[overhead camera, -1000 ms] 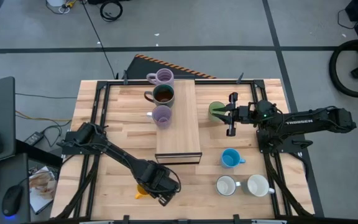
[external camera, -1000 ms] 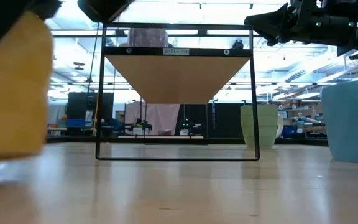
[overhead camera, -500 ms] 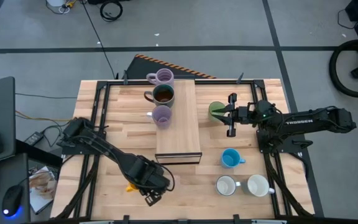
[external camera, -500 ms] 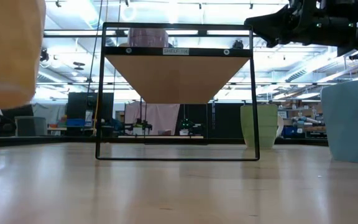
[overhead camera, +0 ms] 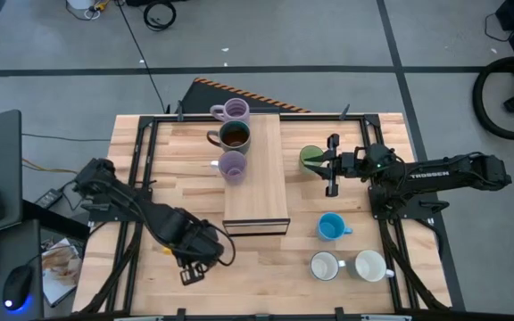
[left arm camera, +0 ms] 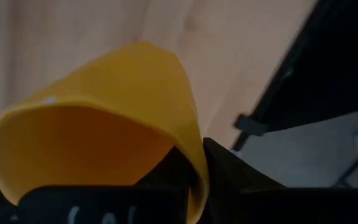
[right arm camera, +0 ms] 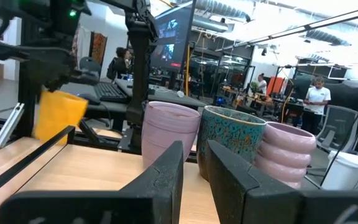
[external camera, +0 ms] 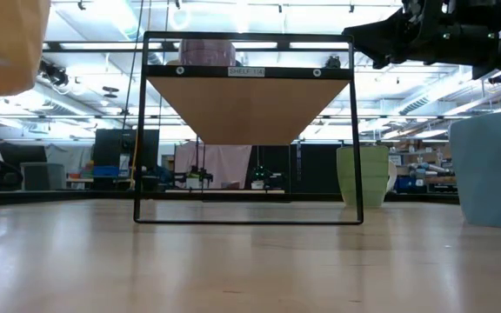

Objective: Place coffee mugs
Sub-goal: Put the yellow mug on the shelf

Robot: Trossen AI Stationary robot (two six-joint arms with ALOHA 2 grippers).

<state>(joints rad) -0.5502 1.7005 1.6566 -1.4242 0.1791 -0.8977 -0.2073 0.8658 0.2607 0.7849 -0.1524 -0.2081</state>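
Note:
My left gripper [overhead camera: 193, 257] is shut on the orange mug [left arm camera: 98, 130] above the table's near left part. The mug also shows at the low view's upper left [external camera: 5, 43] and in the right wrist view [right arm camera: 58, 115]. My right gripper [overhead camera: 321, 163] hangs empty over the green mug [overhead camera: 309, 158], its fingers close together. The green mug stands on the table [external camera: 362, 187]. Two lilac mugs [overhead camera: 230, 111] [overhead camera: 232, 166] and the speckled teal mug [overhead camera: 233, 135] stand on the wooden shelf [overhead camera: 261, 192]. The blue mug [overhead camera: 330, 226] and two white mugs [overhead camera: 325, 266] [overhead camera: 369, 265] stand on the table. My left gripper holds the orange mug by its wall at the rim [left arm camera: 194, 155], one finger inside the mug and one outside. The gripper comes at it from above. The mug is lifted clear of the table, its bottom [external camera: 7, 87] well above the tabletop.
The shelf stands on a black wire frame [external camera: 137, 130] in the table's middle. A black frame runs round the table's edges [overhead camera: 136, 178]. Bare tabletop [overhead camera: 177, 178] lies left of the shelf.
My left gripper has gone toward the table's left edge and up with the orange mug, which has risen higher above the tabletop in the low view.

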